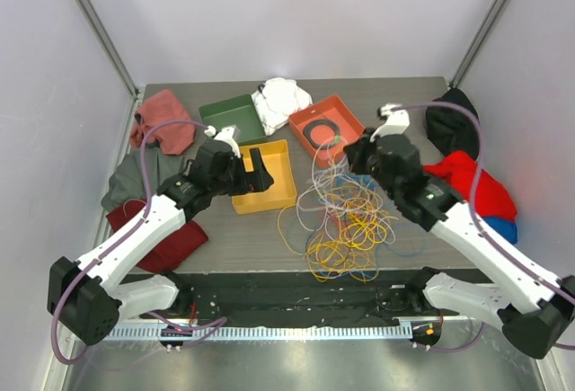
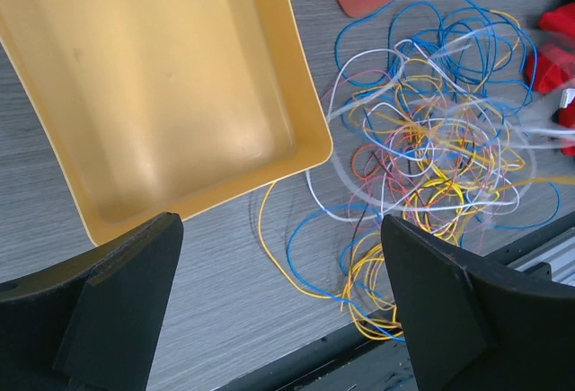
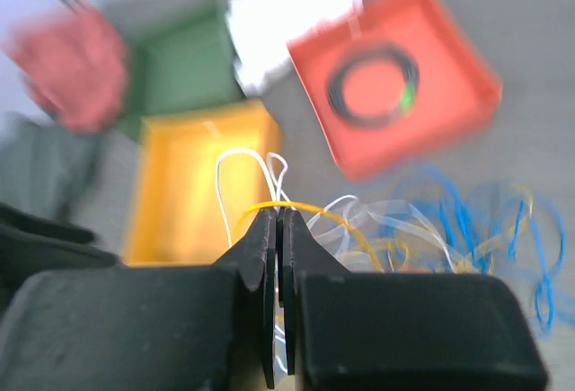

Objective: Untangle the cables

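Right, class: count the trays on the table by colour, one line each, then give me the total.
Green tray: 1
Yellow tray: 1
Orange tray: 1
Total: 3

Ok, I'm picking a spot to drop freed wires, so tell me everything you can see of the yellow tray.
The yellow tray is a shallow rectangle with rounded corners and a raised rim, smooth and slightly glossy, plastic by its look. It is empty and lies flat on the grey table, left of the cables and nearer the arms than the green tray. The open left claw hangs above its edge, not visibly touching. Whether the nearest cable loops touch its corner is unclear.
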